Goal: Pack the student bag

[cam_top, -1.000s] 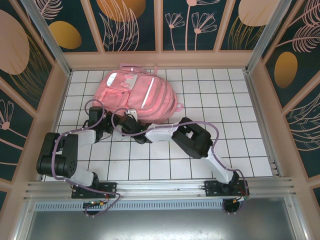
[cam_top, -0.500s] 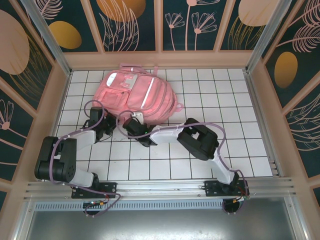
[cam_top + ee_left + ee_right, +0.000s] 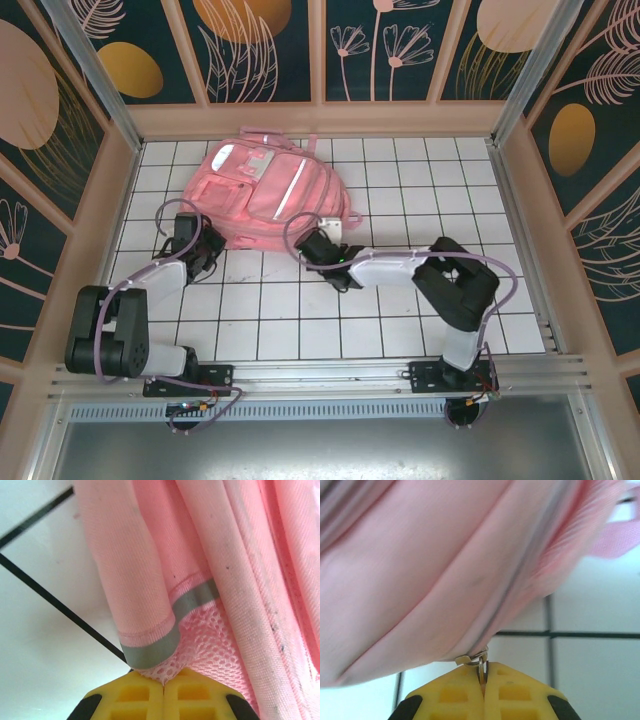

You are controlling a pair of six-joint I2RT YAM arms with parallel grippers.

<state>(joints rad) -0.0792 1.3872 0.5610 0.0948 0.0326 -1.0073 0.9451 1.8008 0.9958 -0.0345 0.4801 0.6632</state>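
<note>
Top external view: the big soft pink backpack [image 3: 270, 190] lies at the far left of the white tiled table [image 3: 420, 190], and the fingertips at its near edge are too small to make out. Up close, most of the bag is cut off. The left gripper [image 3: 163, 680] is pinched tight on the bag's pink mesh [image 3: 200, 630]. The right gripper [image 3: 484, 672] squeezes its little metal zip pull [image 3: 479, 659]
</note>
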